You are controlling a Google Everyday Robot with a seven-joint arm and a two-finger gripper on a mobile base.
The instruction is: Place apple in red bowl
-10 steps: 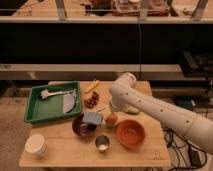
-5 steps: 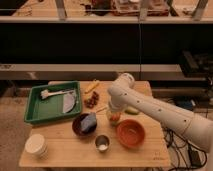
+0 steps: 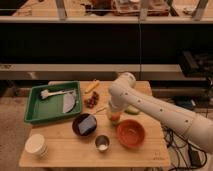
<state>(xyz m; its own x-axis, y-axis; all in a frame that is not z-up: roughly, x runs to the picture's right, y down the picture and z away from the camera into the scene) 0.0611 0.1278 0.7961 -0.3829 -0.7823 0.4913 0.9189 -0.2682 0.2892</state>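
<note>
The gripper sits right on top of the apple, just beside the red bowl, off its far-left rim. Whether it has hold of the fruit cannot be told. The move is a grasp beside the bowl.

Hand sits over what seems the apple, just beside the red bowl.

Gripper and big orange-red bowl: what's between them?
Only bare wooden table, in the camera view. The gripper is at the small orange-yellow apple, close beside the wide orange-red bowl.
</note>
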